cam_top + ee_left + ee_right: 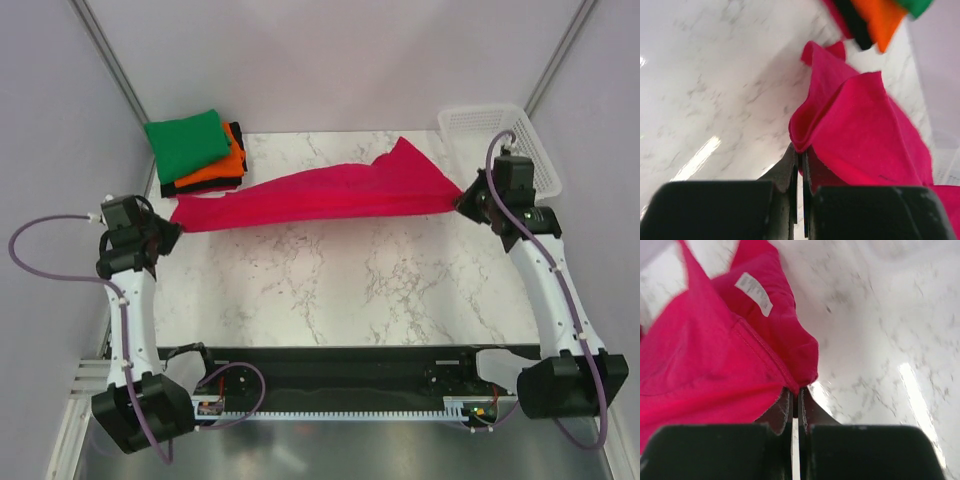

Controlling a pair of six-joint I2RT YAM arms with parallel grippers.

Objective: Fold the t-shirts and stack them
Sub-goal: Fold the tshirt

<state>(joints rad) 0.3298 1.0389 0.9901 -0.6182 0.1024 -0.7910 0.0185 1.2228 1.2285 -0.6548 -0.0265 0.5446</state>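
Five t-shirts are in sight: one crimson-pink cloth t-shirt (320,195) and four folded ones in a single stack, the green folded t-shirt (187,142) on top, the orange folded t-shirt (228,168) under it, then the black folded t-shirt (205,187), and a crimson folded t-shirt lowest. One white plastic lattice basket (500,125) sits at the far right corner. The crimson-pink cloth t-shirt is stretched into a long band, its long axis running left to right across the far half of the table, the right end slightly farther back. The left gripper (800,159) has its fingers pinched tight on the left end; the right gripper (795,399) is clamped on the right end, near a white sewn label (755,293). The stack lies at the far left corner, just behind the band's left end. The white grey-veined marble tabletop (350,290) is glossy; pale lilac-grey walls (330,60) enclose it
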